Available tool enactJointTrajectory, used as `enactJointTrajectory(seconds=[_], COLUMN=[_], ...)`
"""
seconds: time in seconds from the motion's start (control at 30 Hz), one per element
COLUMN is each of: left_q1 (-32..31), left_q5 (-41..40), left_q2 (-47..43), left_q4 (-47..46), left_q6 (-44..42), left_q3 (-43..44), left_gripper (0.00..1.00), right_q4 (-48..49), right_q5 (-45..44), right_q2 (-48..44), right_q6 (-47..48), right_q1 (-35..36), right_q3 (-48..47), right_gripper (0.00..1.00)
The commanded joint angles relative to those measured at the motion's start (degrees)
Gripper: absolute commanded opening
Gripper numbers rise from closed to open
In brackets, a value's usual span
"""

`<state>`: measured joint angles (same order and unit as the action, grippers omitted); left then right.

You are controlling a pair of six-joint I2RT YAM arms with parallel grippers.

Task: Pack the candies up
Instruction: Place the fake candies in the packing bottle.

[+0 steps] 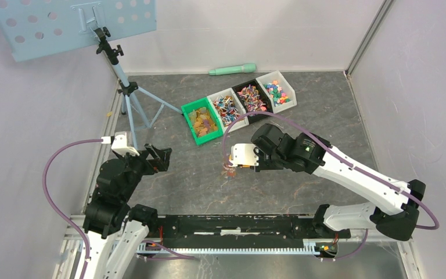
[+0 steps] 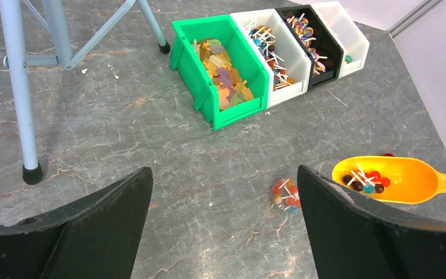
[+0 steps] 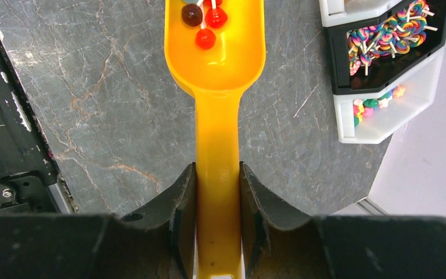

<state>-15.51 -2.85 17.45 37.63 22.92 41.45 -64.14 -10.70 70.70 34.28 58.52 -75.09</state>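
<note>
At the centre of the overhead view, the right jaws pinch the handle of a yellow scoop [image 3: 232,70], one on each side. Its bowl holds a few of the candies [image 3: 204,23], red and dark, on white sticks. A small cluster [image 2: 284,195] of others lies in a clear container, just left of the bowl in the left wrist view. At lower left, the left jaws stand spread wide, holding nothing. Toward the top, four bins of sweets sit in a row, the green bin [image 2: 191,52] leftmost.
</note>
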Motion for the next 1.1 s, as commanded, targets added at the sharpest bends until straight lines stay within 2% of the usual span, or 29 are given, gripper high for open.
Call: enactJointTrajectory(seconds=[0.0, 0.47, 0.67, 1.07], left_q1=[-0.2, -0.2, -0.2, -0.2], left_q5=[0.6, 0.4, 2.0, 4.4], left_q2=[-0.4, -0.8, -0.8, 0.7], left_q4=[-1.3, -1.4, -1.7, -2.3], left_q6=[-2.9, -3.0, -3.5, -3.1], left_q3=[0.3, 0.1, 0.0, -0.4], left_gripper=[1.0, 1.0, 1.0, 0.98], right_q4=[-0.1, -0.6, -0.5, -0.7], right_q5=[-1.4, -2.7, -2.3, -4.5], right_q2=[-0.2, 0.5, 0.5, -0.3], right_q6=[-0.6, -1.0, -0.7, -0.4], right_q1=[0.8, 1.5, 1.7, 2.4], right_q3=[-3.5, -1.7, -4.5, -0.1], right_gripper=[0.0, 0.0, 0.0, 0.0])
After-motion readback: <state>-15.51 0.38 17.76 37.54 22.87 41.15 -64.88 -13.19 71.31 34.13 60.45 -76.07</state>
